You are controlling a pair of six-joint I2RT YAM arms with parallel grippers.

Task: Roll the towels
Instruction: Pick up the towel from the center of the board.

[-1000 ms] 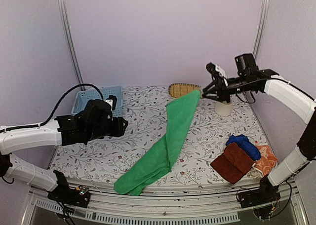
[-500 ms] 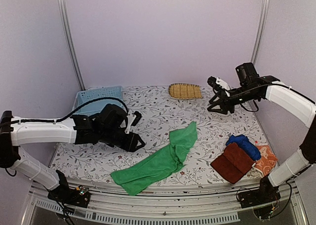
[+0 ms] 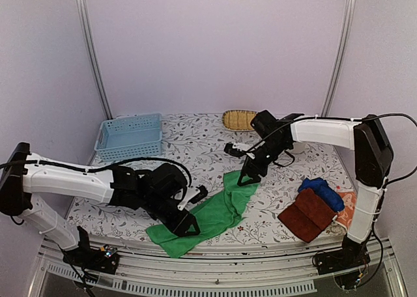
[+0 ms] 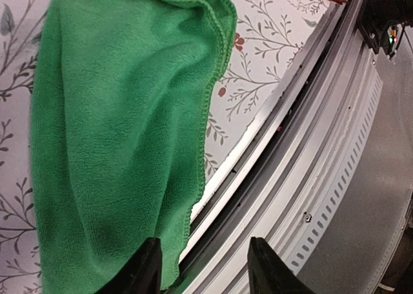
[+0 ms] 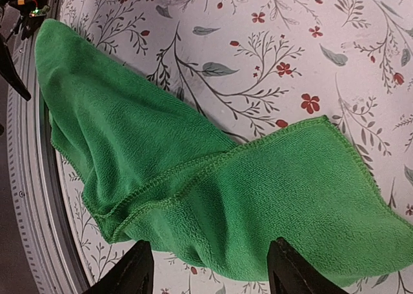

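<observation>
The long bright green towel [image 3: 218,209] lies crumpled and partly folded on the table near the front edge. My left gripper [image 3: 191,226] hovers over its near end, which reaches the table edge. In the left wrist view the green towel [image 4: 116,113] fills the left side, and the left gripper [image 4: 206,271] is open with nothing between its fingers. My right gripper [image 3: 246,178] is low over the far end. In the right wrist view that gripper [image 5: 210,274] is open above the green towel [image 5: 226,191]. A blue towel [image 3: 322,191], a reddish-brown towel [image 3: 307,213] and an orange towel [image 3: 352,209] sit piled at the right.
A pale blue basket [image 3: 129,134] stands at the back left and a yellow straw tray [image 3: 238,119] at the back middle. The metal front rail [image 4: 310,178] runs just past the green towel's near end.
The right gripper opened and let the green towel drop; it collapsed onto the table. The right arm came down to its far end. The left arm swung right to its near end.
</observation>
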